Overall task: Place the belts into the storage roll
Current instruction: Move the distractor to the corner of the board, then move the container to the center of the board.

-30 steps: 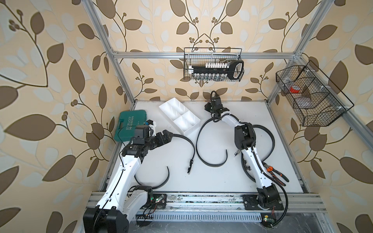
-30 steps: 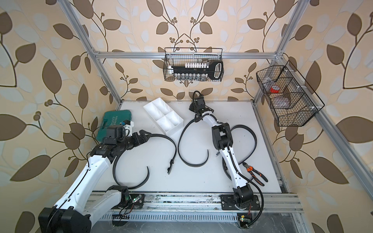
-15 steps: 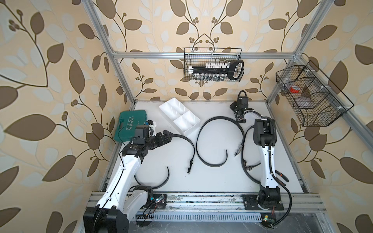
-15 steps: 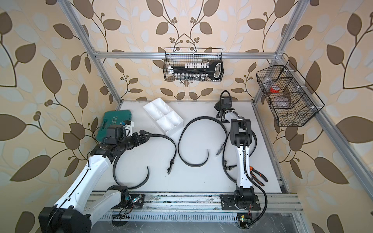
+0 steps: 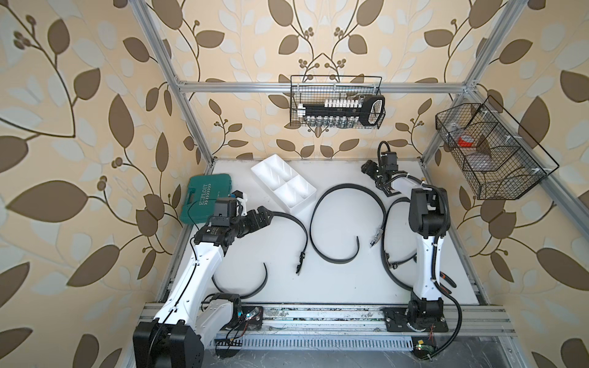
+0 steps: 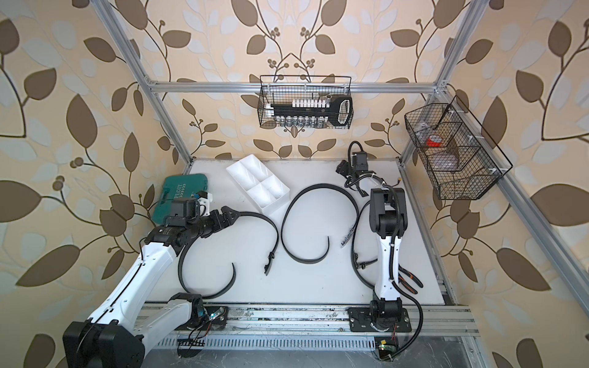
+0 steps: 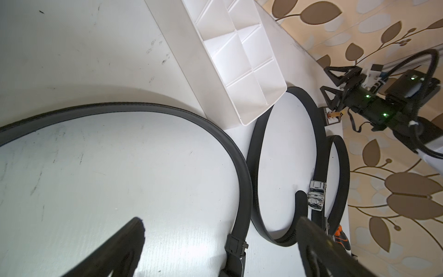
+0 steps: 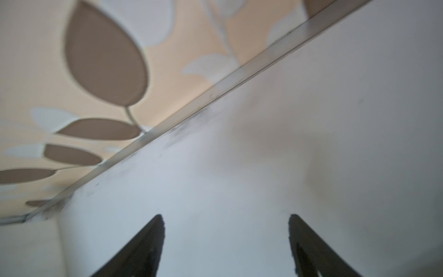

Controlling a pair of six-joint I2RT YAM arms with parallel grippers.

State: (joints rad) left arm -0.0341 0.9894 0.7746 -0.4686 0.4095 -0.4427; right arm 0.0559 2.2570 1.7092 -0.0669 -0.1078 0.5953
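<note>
At 11 o'clock on the white tabletop (image 5: 344,286): shallow white compartmented plastic tray (image 5: 299,204). Long black metal-buckled belts lie loose on the table beside it: first belt (image 7: 143,108) at 9 o'clock, C-shaped belt (image 7: 320,156) central, third belt (image 7: 344,165) at 3 o'clock. Left gripper (image 5: 267,216) at 9 o'clock, claw spread wide, just beside the first belt. Right gripper (image 8: 225,220) at 1 o'clock, claw spread over bare table.

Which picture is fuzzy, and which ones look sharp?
Right wrist view: blurry, smeared wallpaper leaves, the right fingers just soft dark wedges. Left wrist view: sharp on the silver buckle, though the left fingers near the lens look soft. Both top views: crisp, white tray evenly lit.
</note>
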